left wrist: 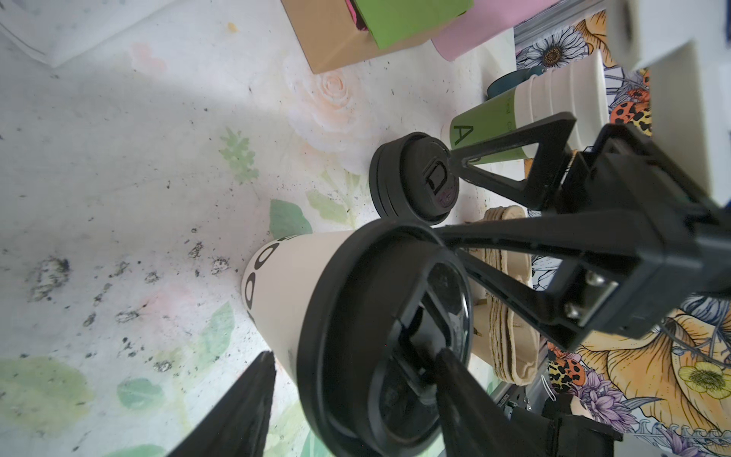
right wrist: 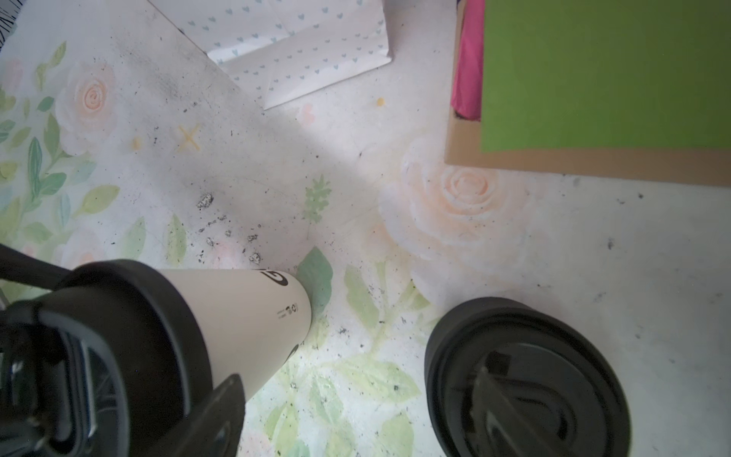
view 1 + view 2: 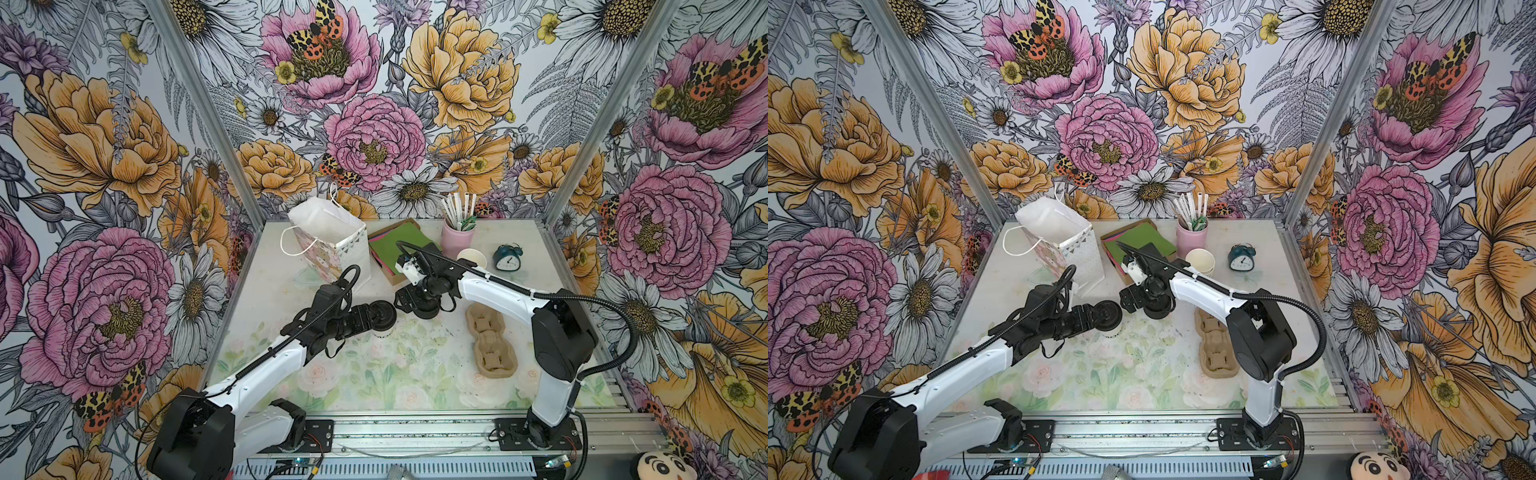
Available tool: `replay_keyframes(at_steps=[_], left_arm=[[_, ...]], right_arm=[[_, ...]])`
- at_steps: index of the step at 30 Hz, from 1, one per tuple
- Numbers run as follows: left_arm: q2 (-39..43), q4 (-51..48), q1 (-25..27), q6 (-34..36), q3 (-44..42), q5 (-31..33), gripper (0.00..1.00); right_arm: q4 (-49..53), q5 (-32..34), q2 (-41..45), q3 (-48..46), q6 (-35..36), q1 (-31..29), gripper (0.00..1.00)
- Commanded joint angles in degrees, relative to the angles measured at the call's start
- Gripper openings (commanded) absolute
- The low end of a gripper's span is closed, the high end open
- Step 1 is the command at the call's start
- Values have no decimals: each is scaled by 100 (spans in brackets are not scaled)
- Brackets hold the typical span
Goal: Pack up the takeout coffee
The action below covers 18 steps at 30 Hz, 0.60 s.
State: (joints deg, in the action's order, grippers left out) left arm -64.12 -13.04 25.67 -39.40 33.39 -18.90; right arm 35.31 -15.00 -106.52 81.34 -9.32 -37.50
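My left gripper (image 3: pixel 372 318) has its jaws partly apart on either side of the lidded top of the takeout coffee (image 3: pixel 1109 316). I cannot tell whether they actually press on it. My right gripper (image 2: pixel 356 376) stands with jaws wide and holds nothing: one finger is close beside the coffee, the other over the pile of spare lids (image 1: pixel 407 186).

The coffee stands upright on the table in front of the gift bag (image 3: pixel 353 257), near the bag's front corner and outside it. The spare lids also sit in front of the bag, slightly further out toward my right arm's side.

As I judge it, the lidding is done: the black sip lid looks level and seated all round the rim. The packing itself has not begun. The bag stands upright with its mouth open, and the part of its inside I can see is bare white.

What is left for me is a firm hold on the cup, a lift clear of the table, a carry over the bag's mouth, and a level lowering inside.
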Motion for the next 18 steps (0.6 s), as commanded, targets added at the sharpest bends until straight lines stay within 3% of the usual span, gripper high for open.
replay_keyframes(at_steps=[1,10,18], left_arm=[[-62,304,-136,-94,-54,-76,66],[-179,317,-335,61,381,-234,70],[493,-202,-468,275,479,-93,74]], right_arm=[[-66,-231,-224,269,104,73,91],[-64,-268,-412,580,141,359,91],[-64,-11,304,333,112,448,91]])
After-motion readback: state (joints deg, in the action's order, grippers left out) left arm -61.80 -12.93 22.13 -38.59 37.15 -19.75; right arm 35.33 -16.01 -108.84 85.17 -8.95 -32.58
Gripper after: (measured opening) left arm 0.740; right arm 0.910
